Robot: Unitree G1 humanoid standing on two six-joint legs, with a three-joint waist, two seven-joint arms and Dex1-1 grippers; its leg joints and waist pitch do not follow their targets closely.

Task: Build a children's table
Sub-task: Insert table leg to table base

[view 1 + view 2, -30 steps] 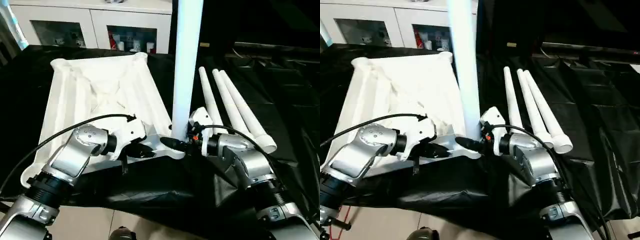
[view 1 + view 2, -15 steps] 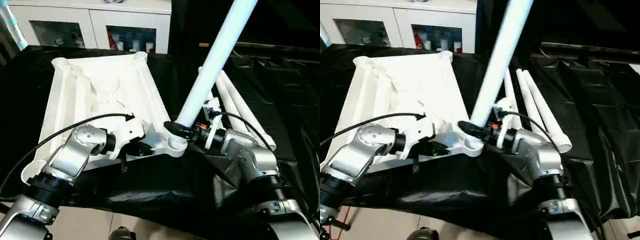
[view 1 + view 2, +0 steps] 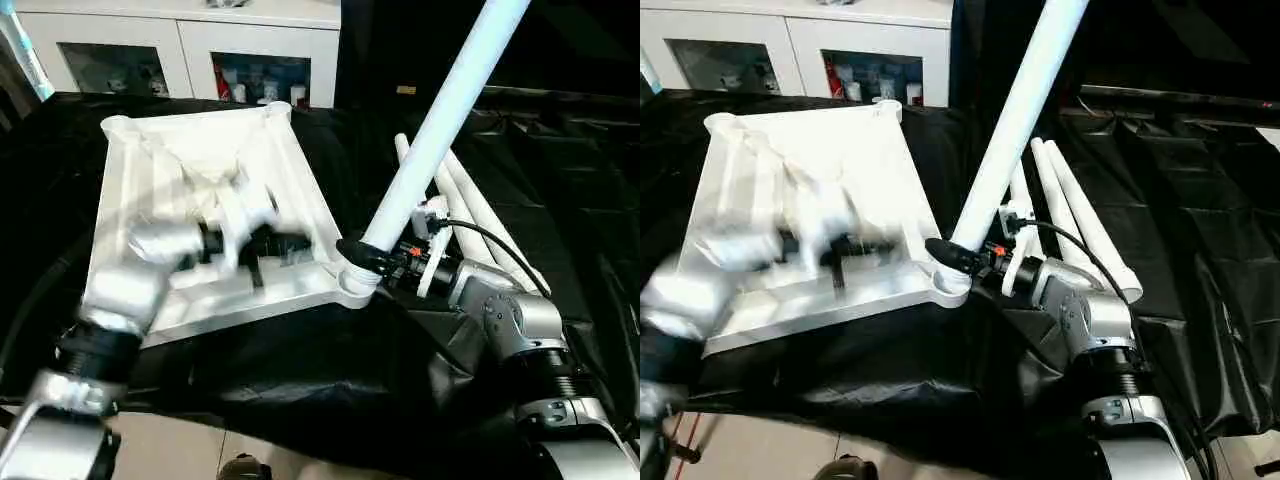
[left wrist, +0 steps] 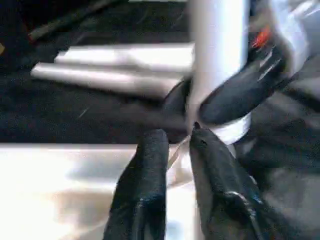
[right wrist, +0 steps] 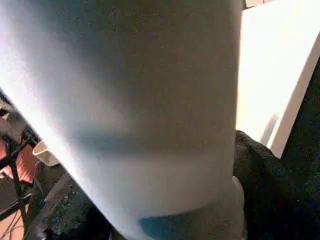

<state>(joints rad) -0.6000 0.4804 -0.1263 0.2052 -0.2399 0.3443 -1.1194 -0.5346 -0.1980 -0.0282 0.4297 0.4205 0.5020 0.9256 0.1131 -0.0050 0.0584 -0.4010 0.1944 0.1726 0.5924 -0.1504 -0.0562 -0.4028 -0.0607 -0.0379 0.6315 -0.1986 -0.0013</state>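
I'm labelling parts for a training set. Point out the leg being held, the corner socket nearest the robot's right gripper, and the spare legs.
held leg (image 3: 430, 130), left eye view, mid shaft.
corner socket (image 3: 352, 284), left eye view, round rim.
spare legs (image 3: 1080, 230), right eye view, middle leg's shaft.

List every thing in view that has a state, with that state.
Table top: upside down, ribs up.
Held leg: tilted, foot at near corner socket.
Spare legs: three, lying flat.
Right gripper: shut on held leg.
Left gripper: empty, nearly closed.
Cabinet: doors closed.
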